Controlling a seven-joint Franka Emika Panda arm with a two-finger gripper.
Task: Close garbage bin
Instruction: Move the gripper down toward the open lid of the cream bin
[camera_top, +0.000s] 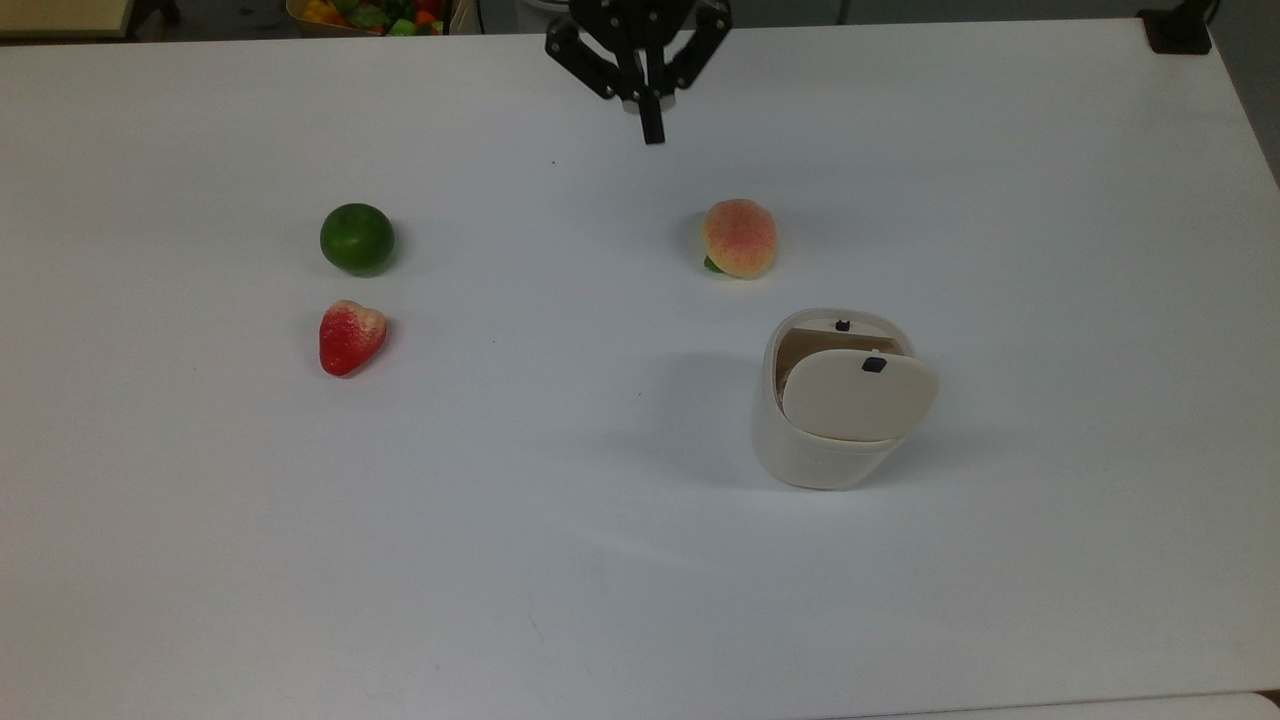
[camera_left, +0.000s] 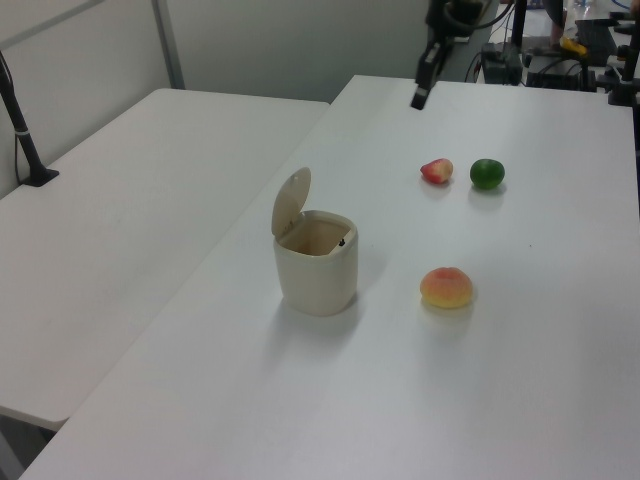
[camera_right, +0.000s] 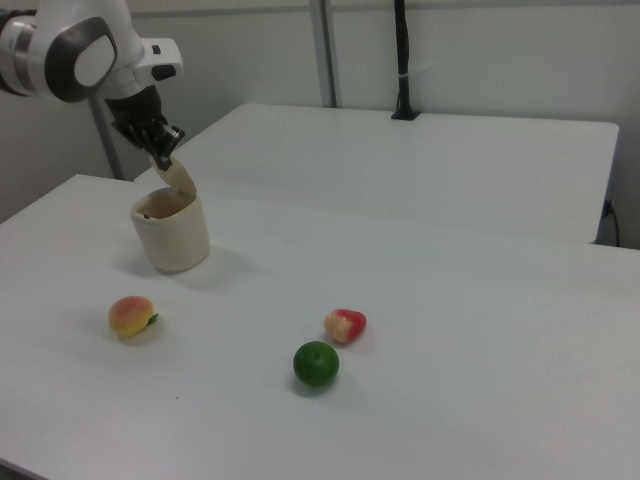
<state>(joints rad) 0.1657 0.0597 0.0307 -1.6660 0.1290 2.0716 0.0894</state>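
The cream-white garbage bin (camera_top: 815, 455) stands on the white table (camera_top: 600, 560), right of centre in the top view. Its flat lid (camera_top: 858, 397) with a small black mark is hinged up, leaving the brown inside showing. In the left view the lid (camera_left: 291, 200) stands nearly upright above the bin (camera_left: 317, 272). My gripper (camera_top: 652, 132) hangs in the air near the table's far edge, well apart from the bin, its black fingers together and holding nothing. In the right view the gripper (camera_right: 163, 156) appears just above the lid (camera_right: 181, 179).
A peach (camera_top: 739, 237) lies between the gripper and the bin. A green lime (camera_top: 357, 239) and a red strawberry (camera_top: 351, 336) lie on the top view's left. A basket of mixed produce (camera_top: 365, 14) sits beyond the far edge. A second table (camera_left: 130, 200) adjoins.
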